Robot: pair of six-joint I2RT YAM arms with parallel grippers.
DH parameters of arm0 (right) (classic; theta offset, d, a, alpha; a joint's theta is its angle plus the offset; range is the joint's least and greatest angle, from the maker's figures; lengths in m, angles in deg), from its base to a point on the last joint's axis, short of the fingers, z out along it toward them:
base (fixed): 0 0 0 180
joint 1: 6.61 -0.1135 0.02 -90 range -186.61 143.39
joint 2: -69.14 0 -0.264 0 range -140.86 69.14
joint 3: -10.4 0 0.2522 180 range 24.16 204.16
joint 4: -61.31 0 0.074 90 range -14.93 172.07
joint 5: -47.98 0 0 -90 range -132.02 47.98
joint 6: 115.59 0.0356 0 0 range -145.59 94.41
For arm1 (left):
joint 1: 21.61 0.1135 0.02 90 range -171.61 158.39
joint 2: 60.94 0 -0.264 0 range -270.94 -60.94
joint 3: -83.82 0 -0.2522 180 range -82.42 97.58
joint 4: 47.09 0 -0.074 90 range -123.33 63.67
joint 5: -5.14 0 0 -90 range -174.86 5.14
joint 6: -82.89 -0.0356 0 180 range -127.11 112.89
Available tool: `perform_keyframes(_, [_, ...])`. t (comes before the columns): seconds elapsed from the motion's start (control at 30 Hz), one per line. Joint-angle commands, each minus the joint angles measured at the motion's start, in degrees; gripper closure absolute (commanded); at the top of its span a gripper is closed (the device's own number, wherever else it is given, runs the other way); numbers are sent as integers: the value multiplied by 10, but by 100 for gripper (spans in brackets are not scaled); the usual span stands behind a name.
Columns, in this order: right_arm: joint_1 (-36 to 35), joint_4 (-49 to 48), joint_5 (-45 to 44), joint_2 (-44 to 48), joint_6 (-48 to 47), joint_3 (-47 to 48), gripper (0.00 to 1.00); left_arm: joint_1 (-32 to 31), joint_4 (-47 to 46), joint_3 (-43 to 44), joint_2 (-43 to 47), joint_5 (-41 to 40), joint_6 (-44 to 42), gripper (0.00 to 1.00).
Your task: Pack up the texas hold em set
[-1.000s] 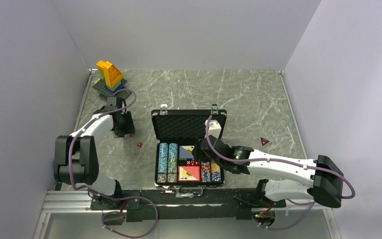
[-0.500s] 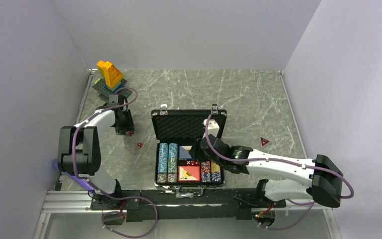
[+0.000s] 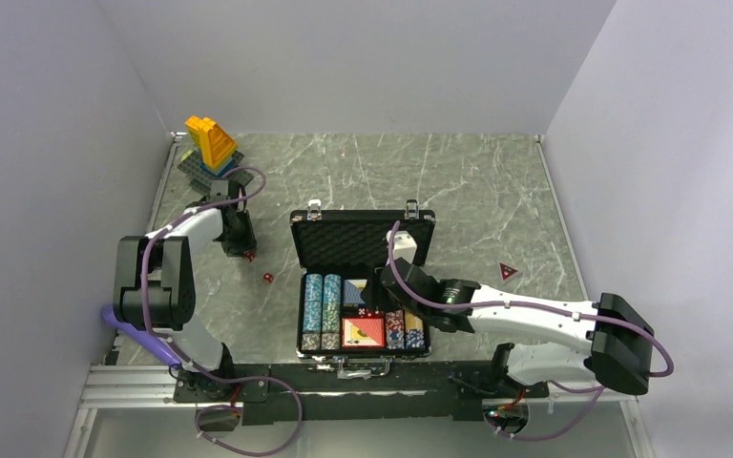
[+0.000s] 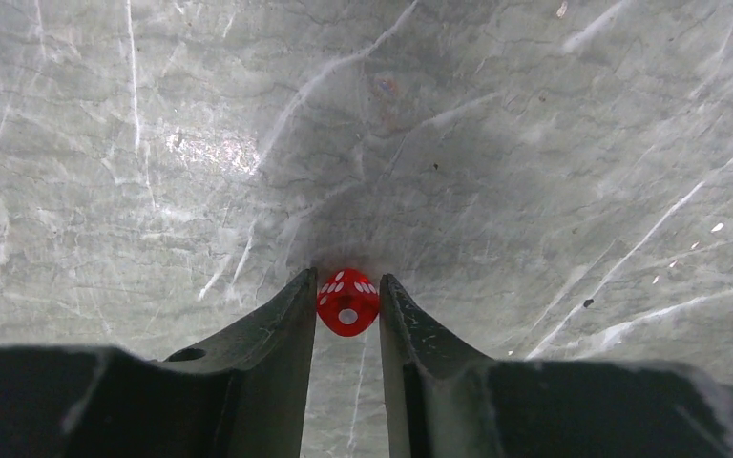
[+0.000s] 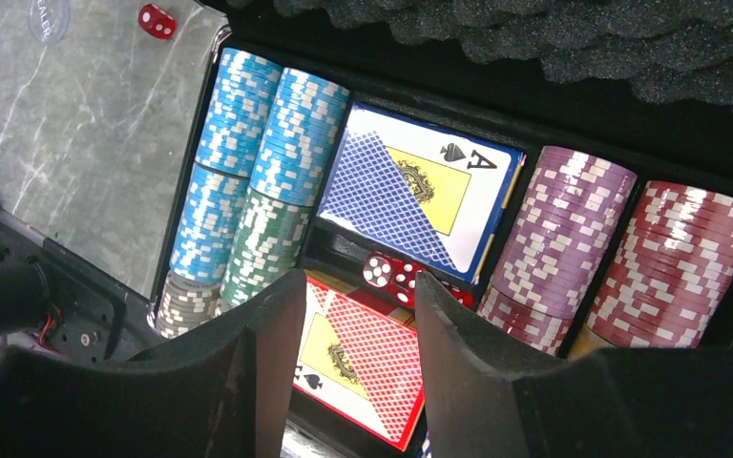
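Note:
The open black case [image 3: 298,315] lies mid-table, its foam lid [image 3: 363,239] standing up behind. Rows of chips [image 3: 322,296], a blue deck [image 3: 356,291], a red deck [image 3: 364,331] and red dice [image 3: 370,312] fill it. Left of the case, my left gripper [image 3: 248,254] is down at the table. In the left wrist view its fingers [image 4: 296,315] pinch a small red die [image 4: 347,301] at their tips. My right gripper [image 5: 360,280] hangs open over the red deck [image 5: 363,358] and the dice [image 5: 389,274], with nothing between its fingers.
Another red die [image 3: 268,278] lies loose on the marble between the left gripper and the case. A yellow-blue brick tower [image 3: 212,145] stands at the far left corner. A small red triangle [image 3: 507,271] lies right of the case. Walls close in three sides.
The left gripper's jaws have narrowed round the die while its arm shifted slightly to the right. The right arm has edged a little to the left over the case.

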Motion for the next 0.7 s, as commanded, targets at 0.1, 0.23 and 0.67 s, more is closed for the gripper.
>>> perform_keyframes(0.1, [2,-29,5,-4,-3,6,50,-1,-6,23,-7,7,-14,72])
perform_keyframes(0.23, [1,-28,5,-6,-3,8,50,-5,-1,21,-3,2,-17,74])
perform_keyframes(0.67, [2,-27,6,-6,0,6,50,-77,38,30,-9,-42,-94,76])
